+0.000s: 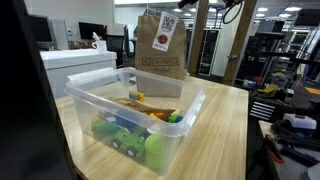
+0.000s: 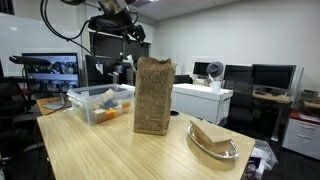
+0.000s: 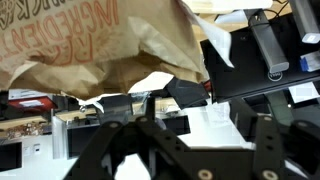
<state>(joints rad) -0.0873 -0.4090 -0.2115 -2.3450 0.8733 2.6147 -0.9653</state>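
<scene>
My gripper [image 2: 131, 30] hangs in the air above the table [image 2: 110, 155]. Its jaws are spread apart and hold nothing. In the wrist view my fingers [image 3: 265, 145] stand wide, with only background clutter showing in the gap.

The paper bag [image 2: 152, 95] stands upright on the table, its long axis straight up and down and its crumpled mouth at the top. It lies below me and slightly to one side. In an exterior view I am over the top corner of the bag nearer the plastic bin [image 2: 85, 110], not over the middle of its mouth.

In the wrist view the bag's brown wall [image 3: 90, 40] fills the upper left. Its ragged rim is close ahead of my fingertips, outside the jaws. I cannot tell whether it touches them.
</scene>
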